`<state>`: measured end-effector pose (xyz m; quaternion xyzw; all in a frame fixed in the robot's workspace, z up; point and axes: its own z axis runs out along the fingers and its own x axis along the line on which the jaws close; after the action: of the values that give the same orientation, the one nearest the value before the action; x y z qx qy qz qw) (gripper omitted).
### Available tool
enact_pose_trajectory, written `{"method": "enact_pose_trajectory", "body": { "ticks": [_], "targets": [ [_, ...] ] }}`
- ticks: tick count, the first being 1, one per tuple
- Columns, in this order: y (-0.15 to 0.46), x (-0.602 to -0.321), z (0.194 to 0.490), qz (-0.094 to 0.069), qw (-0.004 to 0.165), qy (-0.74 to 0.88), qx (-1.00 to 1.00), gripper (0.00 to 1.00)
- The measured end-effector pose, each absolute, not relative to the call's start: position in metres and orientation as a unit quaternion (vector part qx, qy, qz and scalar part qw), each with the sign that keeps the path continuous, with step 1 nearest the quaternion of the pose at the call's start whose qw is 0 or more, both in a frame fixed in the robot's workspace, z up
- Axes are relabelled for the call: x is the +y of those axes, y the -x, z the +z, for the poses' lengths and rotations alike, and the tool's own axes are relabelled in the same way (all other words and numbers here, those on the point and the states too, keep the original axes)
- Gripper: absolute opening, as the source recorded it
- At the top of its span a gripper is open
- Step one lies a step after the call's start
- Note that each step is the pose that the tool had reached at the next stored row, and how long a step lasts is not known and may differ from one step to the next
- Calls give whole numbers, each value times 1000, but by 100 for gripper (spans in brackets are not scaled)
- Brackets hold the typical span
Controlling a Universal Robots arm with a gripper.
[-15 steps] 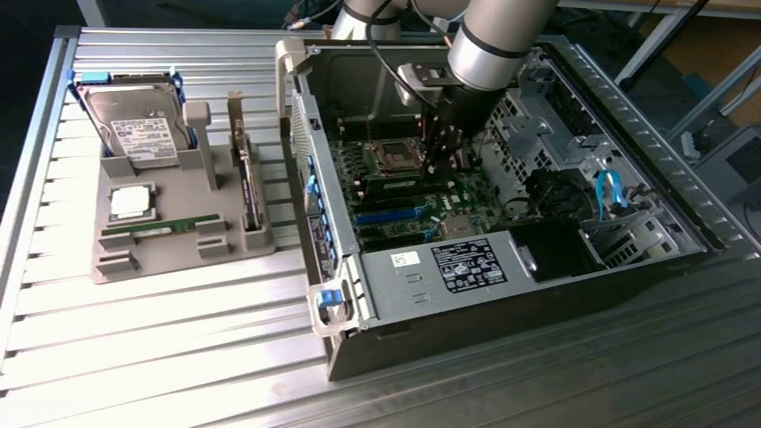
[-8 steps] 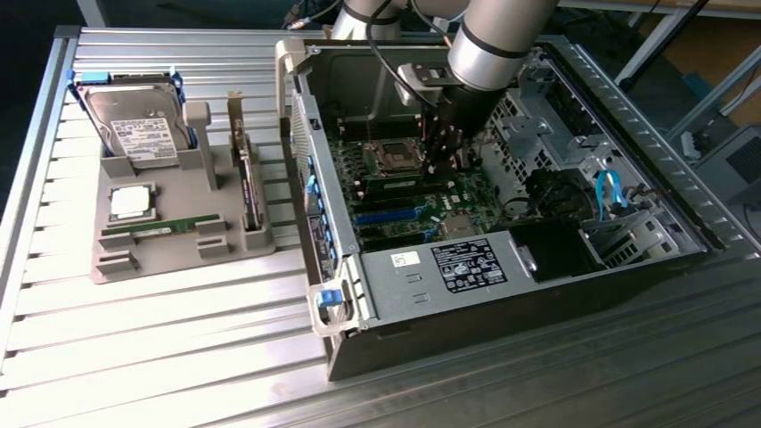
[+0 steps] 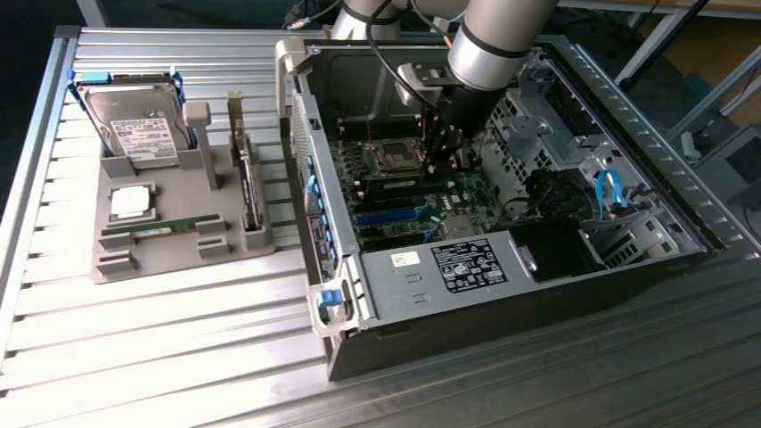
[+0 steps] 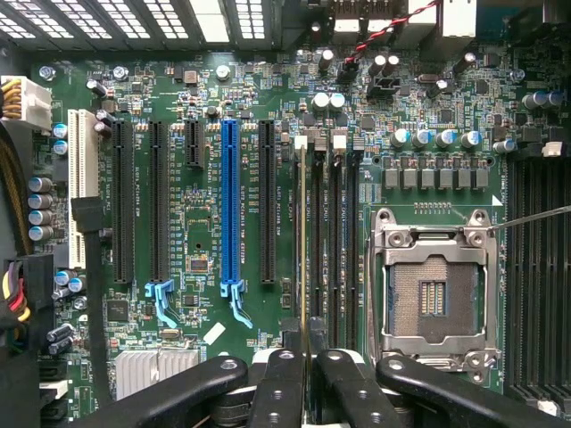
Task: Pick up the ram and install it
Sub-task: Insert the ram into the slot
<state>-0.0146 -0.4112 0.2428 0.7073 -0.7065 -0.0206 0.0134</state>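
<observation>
Black fingers (image 4: 281,392) of the gripper (image 4: 308,379) stand closest, set narrow and pinching the ram (image 4: 305,250) between them. Seen edge-on, the ram is a thin pale-green line with a yellowish rim. Its faces and chips are hidden, and one end is lost between the fingers. It runs along the memory slot closest to the long black expansion slots, in line with that slot's white latch (image 4: 301,141). Whether it is seated or just above the slot cannot be told. Just beside it lie more dark slots (image 4: 335,250), then the open silver socket (image 4: 434,299). On its other side a blue slot (image 4: 229,205) stands on the green motherboard (image 4: 196,232). In the exterior view the arm (image 3: 500,36) reaches down into the open case (image 3: 393,294), its lower end dark and hard to make out against the board. On the exterior view's left, well apart from the case, a grey tray (image 3: 178,259) on the table (image 3: 155,357) holds a drive (image 3: 137,120), a processor (image 3: 131,201), an upright card (image 3: 246,178) and a spare stick (image 3: 152,230) lying flat.
</observation>
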Motion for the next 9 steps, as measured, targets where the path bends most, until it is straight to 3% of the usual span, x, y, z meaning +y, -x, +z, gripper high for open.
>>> {"method": "enact_pose_trajectory", "body": {
  "ticks": [9],
  "targets": [
    [15, -411, 241, -21, 13, -707, -707, 13]
  ]
}}
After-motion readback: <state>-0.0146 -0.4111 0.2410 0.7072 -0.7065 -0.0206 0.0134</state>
